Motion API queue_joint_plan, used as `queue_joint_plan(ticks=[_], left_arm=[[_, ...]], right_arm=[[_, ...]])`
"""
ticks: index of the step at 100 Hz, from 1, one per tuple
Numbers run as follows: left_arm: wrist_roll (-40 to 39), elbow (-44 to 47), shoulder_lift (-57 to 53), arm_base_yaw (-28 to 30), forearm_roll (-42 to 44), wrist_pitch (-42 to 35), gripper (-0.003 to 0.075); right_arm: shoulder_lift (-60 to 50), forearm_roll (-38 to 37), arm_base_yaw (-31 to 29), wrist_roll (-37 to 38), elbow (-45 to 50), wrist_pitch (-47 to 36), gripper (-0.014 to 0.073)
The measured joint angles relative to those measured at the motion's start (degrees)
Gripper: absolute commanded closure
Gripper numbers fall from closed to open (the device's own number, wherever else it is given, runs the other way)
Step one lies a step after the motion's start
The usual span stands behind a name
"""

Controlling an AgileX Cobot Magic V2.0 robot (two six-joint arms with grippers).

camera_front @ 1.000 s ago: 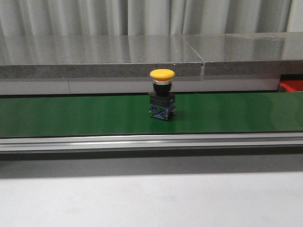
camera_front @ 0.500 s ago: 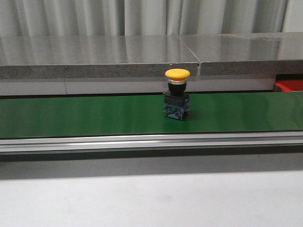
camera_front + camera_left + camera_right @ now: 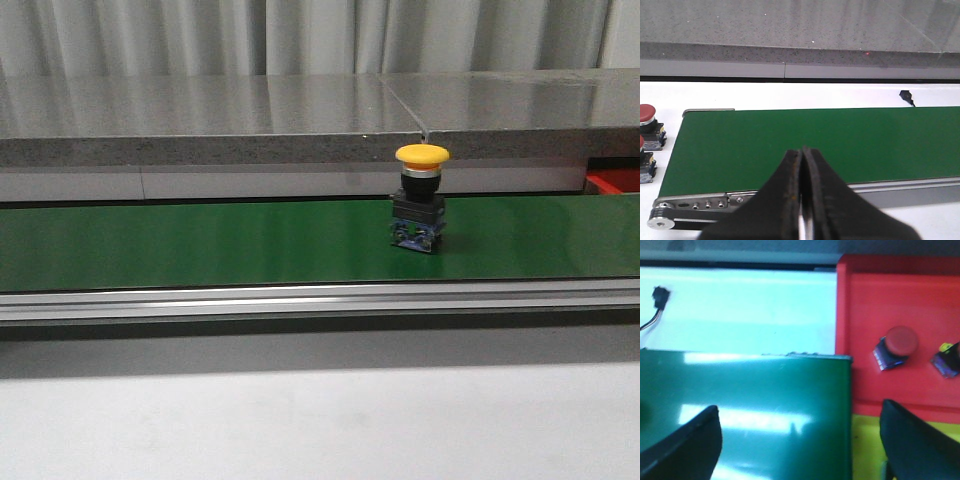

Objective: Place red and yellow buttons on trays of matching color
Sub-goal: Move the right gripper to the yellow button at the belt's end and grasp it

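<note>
1. Trays sit past the end of the green conveyor belt in the right wrist view: a red tray and, against its near edge, a yellow tray of which only a strip shows.
2. Inside the red tray stands a red button upright, and a second button is cut off at the picture's edge; its colour cannot be told with certainty.
3. What the yellow tray holds cannot be told from the visible strip.
4. On the belt in the front view, a yellow button stands upright, right of centre, with its yellow cap on top and its dark body touching the belt.
5. A corner of the red tray shows at the far right of the front view, well apart from the yellow button.
6. The left gripper has its fingers pressed together with nothing between them, hanging over the near edge of the belt; the yellow button does not show in this view.
7. Beside the belt's end in the left wrist view, 2 red buttons stand on the white bench.
8. The right gripper has its fingers spread wide apart and holding nothing, above the belt's end and the trays; the yellow button is not between them.
</note>
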Motion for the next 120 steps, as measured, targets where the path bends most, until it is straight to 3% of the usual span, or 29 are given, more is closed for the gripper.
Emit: queue_joint_plan(ticks=[17,39,93,120], left_arm=[[0.00,0.00,0.00,0.00,0.00,0.00,0.0739],[0.00,0.00,0.00,0.00,0.00,0.00,0.0739],[0.00,0.00,0.00,0.00,0.00,0.00,0.0739],[0.00,0.00,0.00,0.00,0.00,0.00,0.0739]], right_arm=[[-6.20,0.13,4.45,-0.77,9.48,0.00,-0.0041],[-7.16,0.13,11.39,-2.36,15.28,-1.72,-0.0041],[0.82,0.28,24.84,-3.88,15.83,-9.40,-0.0041],[6.28,0.41,26.73,-4.91,15.83,-15.15,-0.0041]])
